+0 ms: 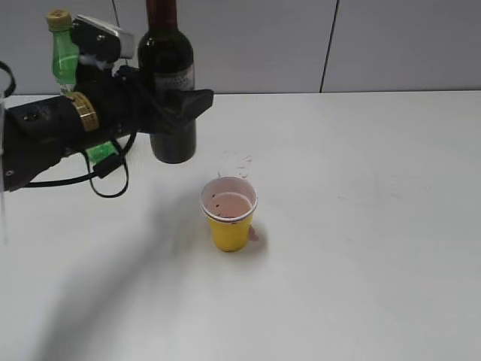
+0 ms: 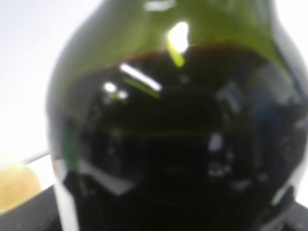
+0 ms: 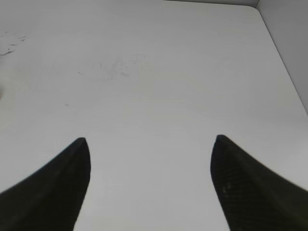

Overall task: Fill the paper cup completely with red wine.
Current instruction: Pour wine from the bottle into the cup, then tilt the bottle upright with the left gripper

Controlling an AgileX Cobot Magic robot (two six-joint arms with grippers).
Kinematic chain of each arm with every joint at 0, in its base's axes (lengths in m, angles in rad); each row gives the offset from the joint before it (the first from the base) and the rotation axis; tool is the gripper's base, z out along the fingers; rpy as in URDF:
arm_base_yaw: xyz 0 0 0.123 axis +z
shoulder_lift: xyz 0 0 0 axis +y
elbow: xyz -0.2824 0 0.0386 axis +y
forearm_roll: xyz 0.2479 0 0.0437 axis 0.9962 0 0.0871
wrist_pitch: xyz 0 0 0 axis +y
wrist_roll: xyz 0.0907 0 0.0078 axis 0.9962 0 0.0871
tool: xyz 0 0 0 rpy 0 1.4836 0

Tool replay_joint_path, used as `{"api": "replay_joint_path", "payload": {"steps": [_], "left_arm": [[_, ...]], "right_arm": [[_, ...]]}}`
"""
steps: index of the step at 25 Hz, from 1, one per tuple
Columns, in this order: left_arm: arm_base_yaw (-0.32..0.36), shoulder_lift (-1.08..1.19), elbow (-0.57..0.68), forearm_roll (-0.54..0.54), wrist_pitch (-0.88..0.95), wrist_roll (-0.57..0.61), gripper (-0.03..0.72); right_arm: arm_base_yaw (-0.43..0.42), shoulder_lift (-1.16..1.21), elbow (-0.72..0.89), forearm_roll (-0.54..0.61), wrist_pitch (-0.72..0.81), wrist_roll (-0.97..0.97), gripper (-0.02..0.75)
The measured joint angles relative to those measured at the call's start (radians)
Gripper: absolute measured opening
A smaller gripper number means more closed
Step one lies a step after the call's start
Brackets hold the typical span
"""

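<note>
Held upright above the white bench [image 1: 376, 226], the wine bottle [image 1: 171, 98] has the left gripper [image 1: 176, 109] wrapped about its middle, jaws on either side of the glass; they already press it, and the fit looks snug. The paper cup [image 1: 229, 214] sits in front of the bottle, near but apart, its inside pinkish with only a little liquid showing, so the filling is judged barely begun. A bright green bottle [image 1: 65, 56] stands behind the arm.

From the left wrist, dark glass fills the view; the red wine [image 2: 183, 144] reaches to the bottle's shoulder, so plenty remains. A blurred yellow shape at lower left may be the cup.

From the right wrist, the right gripper [image 3: 150, 187] hangs over bare bench, jaws wide and holding nothing.

Next comes carrying the bottle's mouth over the cup and tilting slowly; the light cup could tip if bumped.
</note>
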Motion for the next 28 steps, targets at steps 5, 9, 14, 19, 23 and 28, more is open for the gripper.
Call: {"api": "replay_joint_path", "payload": {"steps": [5,9,14,19,23,28], "left_arm": [[0.0,-0.118,0.162,-0.145,-0.008,0.129,0.557],[0.003,-0.19,0.273,-0.241,-0.027,0.173,0.557],[0.005,-0.265,0.392,-0.366,-0.035,0.266,0.556],[0.005,-0.308,0.456,-0.523,-0.039,0.377,0.556],[0.005,-0.316,0.47,-0.623,-0.037,0.421,0.556],[0.005,-0.316,0.47,-0.735,-0.036,0.473,0.555]], "right_arm": [[0.0,0.0,0.0,0.0,0.0,0.0,0.589],[0.0,0.0,0.0,0.0,0.0,0.0,0.589],[0.0,0.0,0.0,0.0,0.0,0.0,0.589],[0.0,0.0,0.0,0.0,0.0,0.001,0.589],[0.0,0.0,0.0,0.0,0.0,0.001,0.589],[0.0,0.0,0.0,0.0,0.0,0.001,0.589]]}}
